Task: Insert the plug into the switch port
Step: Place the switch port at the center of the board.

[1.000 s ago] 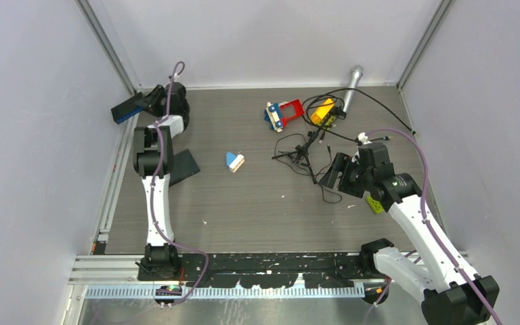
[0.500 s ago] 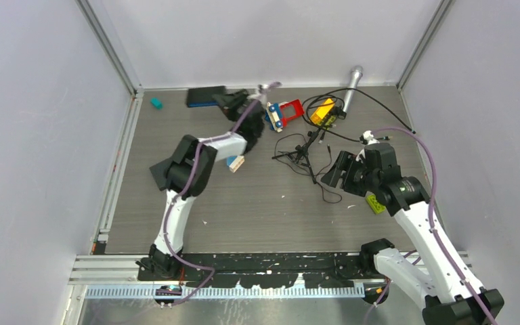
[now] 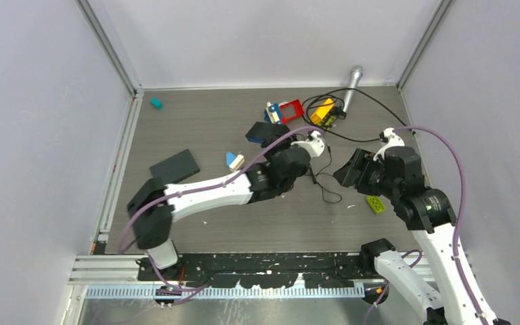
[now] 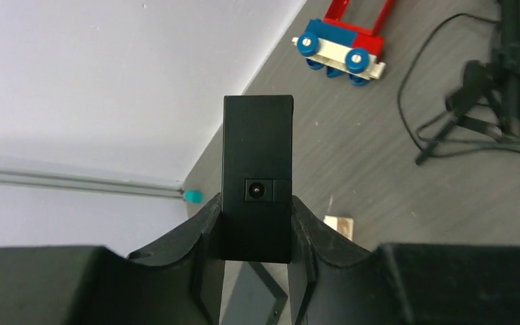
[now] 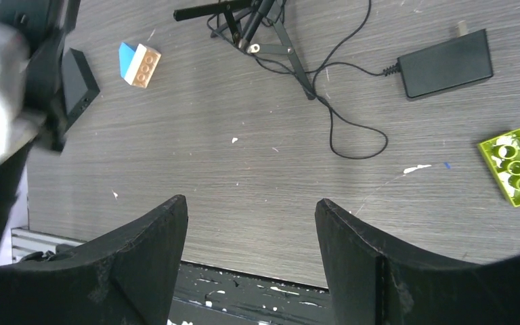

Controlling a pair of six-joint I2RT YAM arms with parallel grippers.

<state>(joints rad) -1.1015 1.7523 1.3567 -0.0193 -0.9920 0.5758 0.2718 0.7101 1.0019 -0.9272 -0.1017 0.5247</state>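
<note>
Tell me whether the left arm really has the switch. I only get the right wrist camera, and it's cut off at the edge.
Observer: Yes. The left wrist view shows the left tool clamped on the black switch, one finger on each side.
Operator: Which way is its port pointing?
Observer: The round port sits on a narrow face that looks straight back at the left wrist camera.
Operator: Anything lying past it?
Observer: From above, a blue and red toy train lies just beyond the switch.
</note>
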